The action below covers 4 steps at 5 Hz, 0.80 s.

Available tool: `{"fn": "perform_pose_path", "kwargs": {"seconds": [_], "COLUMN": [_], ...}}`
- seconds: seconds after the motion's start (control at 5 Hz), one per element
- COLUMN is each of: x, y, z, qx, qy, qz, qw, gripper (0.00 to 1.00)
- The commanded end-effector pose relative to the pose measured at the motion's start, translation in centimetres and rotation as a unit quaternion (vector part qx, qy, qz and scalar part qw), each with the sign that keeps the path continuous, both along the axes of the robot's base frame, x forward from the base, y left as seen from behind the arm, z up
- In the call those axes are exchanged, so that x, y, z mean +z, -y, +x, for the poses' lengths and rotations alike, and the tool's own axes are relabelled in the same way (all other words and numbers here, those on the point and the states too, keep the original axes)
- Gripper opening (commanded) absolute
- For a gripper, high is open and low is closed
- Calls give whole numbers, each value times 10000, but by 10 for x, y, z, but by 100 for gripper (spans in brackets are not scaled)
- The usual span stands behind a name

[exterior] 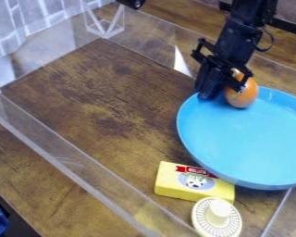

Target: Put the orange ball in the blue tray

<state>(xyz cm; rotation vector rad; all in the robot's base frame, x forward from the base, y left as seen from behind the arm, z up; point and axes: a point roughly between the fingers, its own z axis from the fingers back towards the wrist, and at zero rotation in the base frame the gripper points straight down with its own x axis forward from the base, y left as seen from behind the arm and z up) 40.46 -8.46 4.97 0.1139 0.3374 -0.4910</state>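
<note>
A dark brown wood-grain table (95, 102), fenced by clear acrylic walls (40, 153), fills the single camera view. On its right side lies the large round sky-blue plastic tray (255, 153), a shallow dish with a raised rim, its right edge cut off by the frame. Descending from the top of the view, the black robot arm (246, 28) reaches steeply down to the tray's far left rim, where its black gripper (225, 86) has its jaws clamped together on the small glossy orange ball (242, 93). The ball shows on the right side of the jaws, over the tray's upper left rim; whether it touches the blue surface cannot be told from this angle. In front of the tray, just beside its near rim, a yellow rectangular block with a red mark on top (192, 180) lies flat on the table. Nearer still to the camera, just beside the block at the bottom edge of the view, sits a small pale round disc with a grilled top (214, 216). At the far left corner stands a clear triangular acrylic bracket (107, 20).
</note>
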Motion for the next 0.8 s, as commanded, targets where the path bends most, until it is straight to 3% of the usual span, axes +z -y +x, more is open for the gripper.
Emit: {"fn": "perform_pose_path", "kwargs": {"seconds": [0.0,0.6], "x": [58,66], "y": [28,33], "z": [5,1], "qx": [-331,-499], "qy": [695,508], "qz": [-223,-219], "qw": [9968,9972], "gripper": [0,0]}}
